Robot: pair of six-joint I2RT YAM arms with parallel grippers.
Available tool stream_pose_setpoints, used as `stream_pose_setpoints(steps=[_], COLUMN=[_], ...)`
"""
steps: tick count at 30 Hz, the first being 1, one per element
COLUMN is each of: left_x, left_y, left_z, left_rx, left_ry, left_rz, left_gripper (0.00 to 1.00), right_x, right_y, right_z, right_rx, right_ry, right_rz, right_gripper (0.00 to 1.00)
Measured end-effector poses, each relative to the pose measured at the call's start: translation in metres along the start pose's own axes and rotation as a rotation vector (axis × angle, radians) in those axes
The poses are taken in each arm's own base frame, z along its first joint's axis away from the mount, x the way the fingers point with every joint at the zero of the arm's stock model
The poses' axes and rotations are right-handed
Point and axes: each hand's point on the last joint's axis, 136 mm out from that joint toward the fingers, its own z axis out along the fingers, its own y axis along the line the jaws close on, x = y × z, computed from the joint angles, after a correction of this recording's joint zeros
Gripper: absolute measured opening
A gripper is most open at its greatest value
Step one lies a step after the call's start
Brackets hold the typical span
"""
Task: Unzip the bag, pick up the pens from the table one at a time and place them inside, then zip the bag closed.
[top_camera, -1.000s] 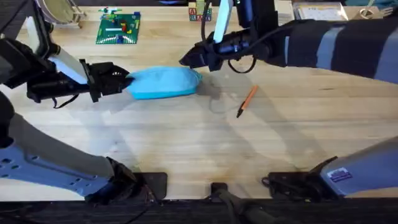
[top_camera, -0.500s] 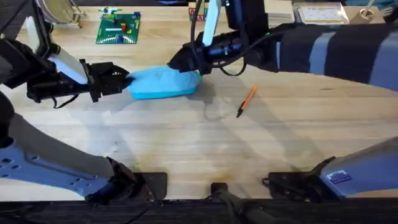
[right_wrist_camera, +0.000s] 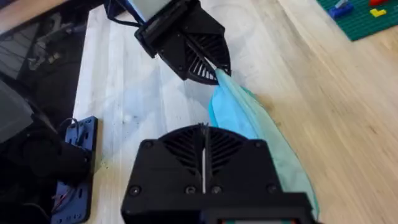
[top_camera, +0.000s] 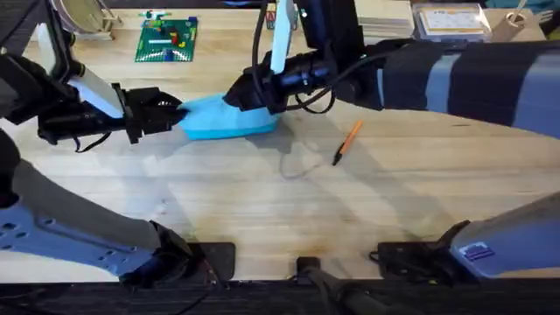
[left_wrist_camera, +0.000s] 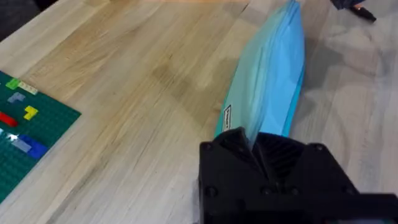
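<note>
Here the left gripper [top_camera: 175,115] pinches the left end of the bag [top_camera: 229,118]. The right gripper [top_camera: 234,94], fingers pressed together, sits over its far-right top, and a pen [top_camera: 347,143] lies right of it on the table [top_camera: 262,201].

Looks like a robotics lab: pale wooden bench [top_camera: 262,201], arm bases bolted at near edge, green brick baseplate [top_camera: 166,39] and assorted bits along far side.
</note>
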Motion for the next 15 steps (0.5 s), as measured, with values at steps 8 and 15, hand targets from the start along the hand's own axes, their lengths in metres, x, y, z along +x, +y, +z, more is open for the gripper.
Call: stream_pose_setpoints(steps=[8, 15], left_x=[0.000, 0.000], left_y=[0.000, 0.000], left_z=[0.000, 0.000], left_rx=[0.000, 0.000], left_ry=[0.000, 0.000], left_rz=[0.000, 0.000], left_gripper=[0.042, 0.042], right_x=[0.000, -0.011], right_y=[-0.006, -0.021], right_z=[0.000, -0.012], right_rx=[0.033, 0.148], right_ry=[0.001, -0.017], right_rz=[0.000, -0.017], right_gripper=[0.692, 0.996])
